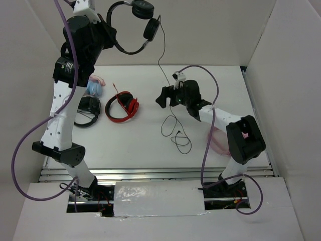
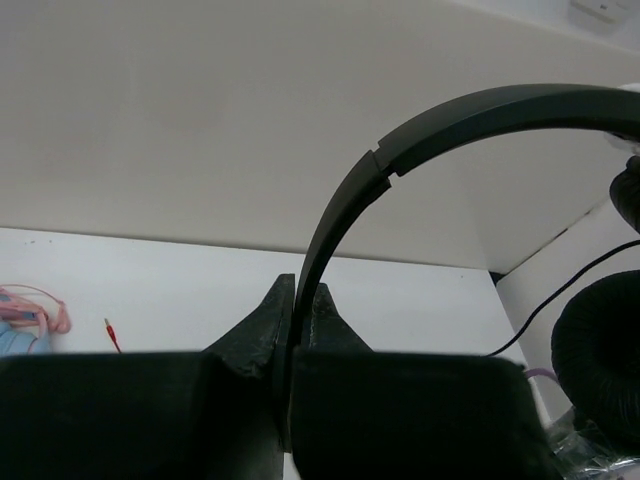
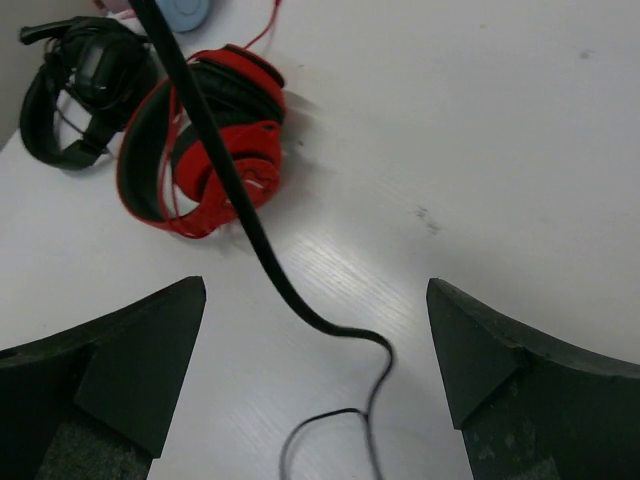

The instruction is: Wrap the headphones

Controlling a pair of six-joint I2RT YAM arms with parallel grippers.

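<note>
The all-black headphones hang in the air at the top left, earcups to the right. My left gripper is raised high and shut on the thin headband; the fingers pinch it edge-on. An earcup shows at the right of the left wrist view. The thin black cable drops to the table and ends in loose loops. My right gripper is open low over the table. The cable runs between its fingertips without touching them.
Red-and-black headphones lie left of centre, also in the right wrist view. A bulkier black headset and a blue-and-pink item lie further left. White walls enclose the table on the left, back and right.
</note>
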